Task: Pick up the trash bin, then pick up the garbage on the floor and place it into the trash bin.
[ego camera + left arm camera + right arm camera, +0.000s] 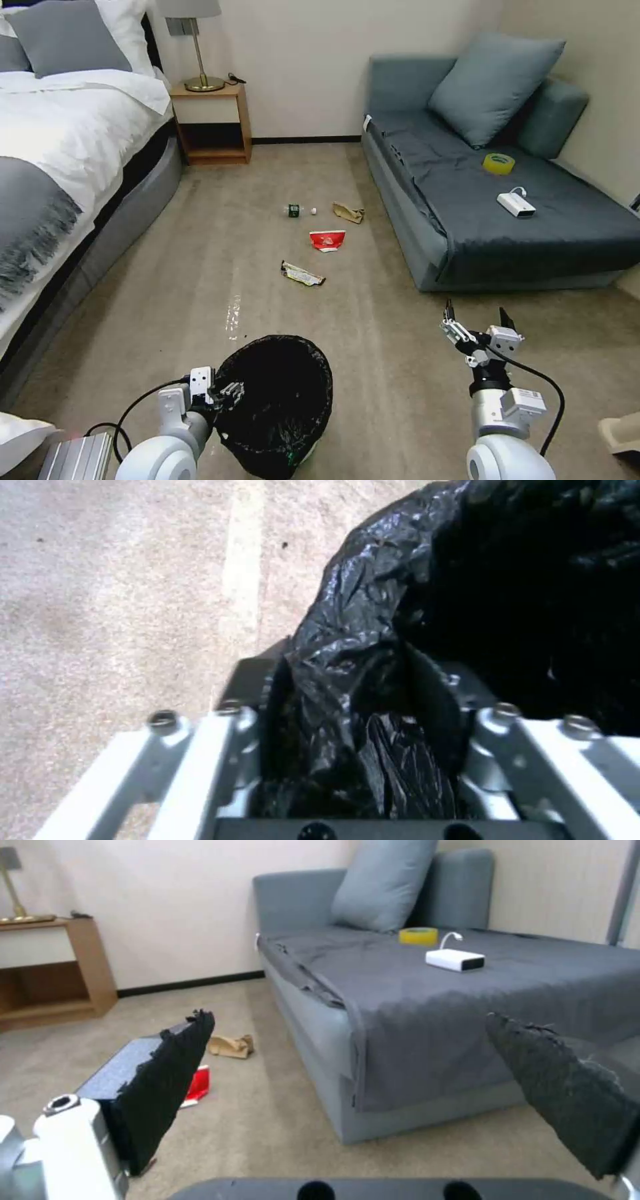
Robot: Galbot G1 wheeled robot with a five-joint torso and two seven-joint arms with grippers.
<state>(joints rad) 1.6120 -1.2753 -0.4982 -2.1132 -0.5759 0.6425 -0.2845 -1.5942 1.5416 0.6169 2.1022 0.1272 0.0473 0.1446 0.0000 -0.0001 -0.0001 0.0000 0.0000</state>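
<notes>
A bed [60, 153] runs along the left of the carpeted floor [373, 347] and a grey sofa [507, 220] along the right, with a nightstand [212, 123] and lamp [199, 47] against the far wall between them. On the sofa lie a yellow tape roll [499, 163] and a white box [515, 204] with a cable. The strip of floor between bed and sofa is open, and nothing lies between the robot and the litter.

The bin [277, 403] is near the robot, at its lower left, mouth upward and tilted slightly toward the camera. The left gripper [223, 393] is closing on the bin's near-left rim; in the left wrist view the black liner [360, 690] is bunched between its fingers [200, 760].

The garbage lies well ahead, mid-floor. The bottle [297, 211] lies on its side, long axis across the room, cap toward the sofa. The brown paper [349, 213] is just beside it, nearer the sofa. The carton [327, 239] lies flat closer in, and the wrapper [302, 273] closest, slanting near-right.

The right gripper [477, 320] hovers over bare floor by the sofa's near corner, jaws spread wide, holding nothing.
</notes>
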